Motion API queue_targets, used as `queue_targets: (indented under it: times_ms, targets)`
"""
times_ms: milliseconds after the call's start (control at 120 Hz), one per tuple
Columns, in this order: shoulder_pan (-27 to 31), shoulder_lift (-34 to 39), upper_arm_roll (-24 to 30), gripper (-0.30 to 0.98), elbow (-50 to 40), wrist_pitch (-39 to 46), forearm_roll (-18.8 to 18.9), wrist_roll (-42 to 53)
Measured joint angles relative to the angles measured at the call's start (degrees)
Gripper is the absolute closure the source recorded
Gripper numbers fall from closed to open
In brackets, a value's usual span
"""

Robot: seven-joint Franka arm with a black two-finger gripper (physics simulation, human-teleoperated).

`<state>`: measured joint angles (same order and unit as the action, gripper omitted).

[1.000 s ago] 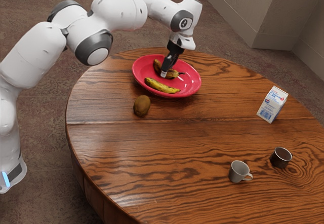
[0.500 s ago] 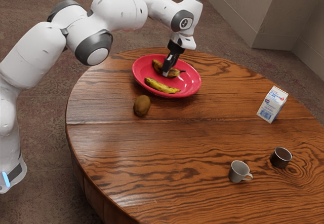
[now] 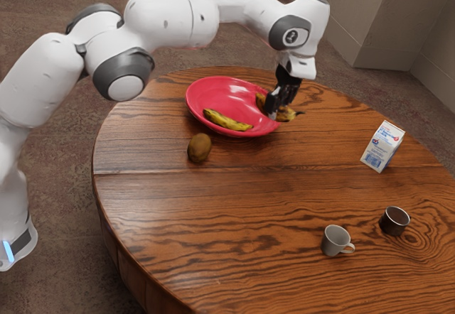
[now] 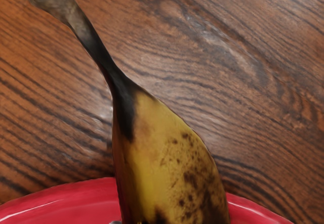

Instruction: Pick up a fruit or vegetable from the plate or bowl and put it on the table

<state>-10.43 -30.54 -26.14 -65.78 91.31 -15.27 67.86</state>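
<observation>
Mid-transfer, holds the banana (image 3: 286, 114) pinched in the claw (image 3: 273, 116), above the plate's edge (image 4: 86, 189), and needs to move clear, then lower to the table (image 3: 270, 193).

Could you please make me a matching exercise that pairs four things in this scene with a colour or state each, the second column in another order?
Column one:
1. Kiwi
2. Carton
3. Plate
4. Dark-stemmed banana

Column two:
A. Held by the gripper
B. Red
C. Brown
D. White with blue print

Right pairs: 1-C; 2-D; 3-B; 4-A
</observation>
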Motion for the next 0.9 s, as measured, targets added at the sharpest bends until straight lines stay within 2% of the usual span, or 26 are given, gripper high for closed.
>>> queue_targets:
  times_ms: [208,392,508,675,842,900]
  targets:
    - [-9.0,-0.4,0.2,0.54,1.5,-0.2,0.2,-0.6]
    - [-10.4,-0.9,0.4,0.54,1.6,0.0,0.8,-1.2]
    - [-11.3,-0.9,0.3,0.25,1.5,0.0,1.9,-1.6]
    - [-10.4,-0.8,-0.2,0.08,1.5,-0.1,2.5,-2.2]
    - [-1.1,-0.5,-0.8,0.02,1.0,-1.0,2.6,-2.4]
    - [0.5,0.2,-3.1,0.02,0.1,-2.4,2.6,-2.4]
